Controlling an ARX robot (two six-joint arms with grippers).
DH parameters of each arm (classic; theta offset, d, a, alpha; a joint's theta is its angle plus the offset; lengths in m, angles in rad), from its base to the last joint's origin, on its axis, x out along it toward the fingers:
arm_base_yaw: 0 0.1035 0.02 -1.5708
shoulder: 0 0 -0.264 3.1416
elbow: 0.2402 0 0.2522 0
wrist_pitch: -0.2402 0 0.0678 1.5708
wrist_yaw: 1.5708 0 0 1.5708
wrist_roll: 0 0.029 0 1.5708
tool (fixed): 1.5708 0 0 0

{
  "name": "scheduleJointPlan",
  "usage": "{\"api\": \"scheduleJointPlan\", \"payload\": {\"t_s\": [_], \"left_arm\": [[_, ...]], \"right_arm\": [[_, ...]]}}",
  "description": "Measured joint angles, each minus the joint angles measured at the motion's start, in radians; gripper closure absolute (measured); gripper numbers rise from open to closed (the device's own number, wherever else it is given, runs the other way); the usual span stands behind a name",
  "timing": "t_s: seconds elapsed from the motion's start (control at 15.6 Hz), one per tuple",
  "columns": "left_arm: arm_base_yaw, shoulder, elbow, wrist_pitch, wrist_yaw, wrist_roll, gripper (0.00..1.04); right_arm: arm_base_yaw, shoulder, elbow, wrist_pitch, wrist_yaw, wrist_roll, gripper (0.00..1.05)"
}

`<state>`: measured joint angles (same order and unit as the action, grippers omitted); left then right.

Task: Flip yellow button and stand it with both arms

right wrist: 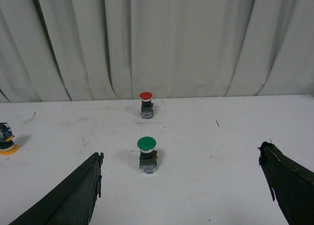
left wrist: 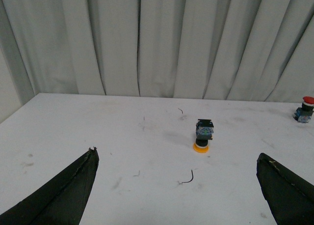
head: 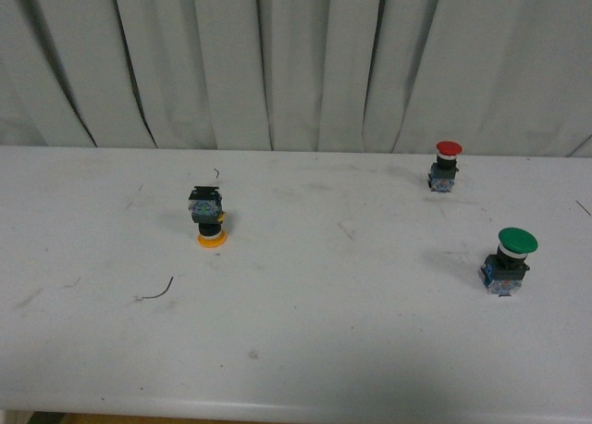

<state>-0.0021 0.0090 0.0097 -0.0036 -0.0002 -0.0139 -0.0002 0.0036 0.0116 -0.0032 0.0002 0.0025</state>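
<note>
The yellow button (head: 209, 218) stands upside down on the white table, yellow cap on the surface and black-and-blue block on top, left of centre in the front view. In the left wrist view the yellow button (left wrist: 203, 135) lies well ahead of my open left gripper (left wrist: 176, 158), whose black fingers (left wrist: 64, 193) are spread wide with nothing between them. My right gripper (right wrist: 180, 161) is open too; the yellow button (right wrist: 6, 140) shows at that picture's edge, far to one side. Neither arm appears in the front view.
A red-capped button (head: 445, 166) stands upright at the back right, and a larger green-capped button (head: 509, 260) stands upright nearer on the right, ahead of the right gripper. A thin dark wire scrap (head: 155, 292) lies near the yellow button. White curtains (head: 296, 63) hang behind the table.
</note>
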Motion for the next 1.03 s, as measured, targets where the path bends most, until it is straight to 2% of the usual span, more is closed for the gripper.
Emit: {"api": "scheduleJointPlan", "payload": {"t_s": [1.03], "left_arm": [[0.000,0.000,0.000,0.000,0.000,0.000,0.07]], "right_arm": [[0.000,0.000,0.000,0.000,0.000,0.000,0.06]]}}
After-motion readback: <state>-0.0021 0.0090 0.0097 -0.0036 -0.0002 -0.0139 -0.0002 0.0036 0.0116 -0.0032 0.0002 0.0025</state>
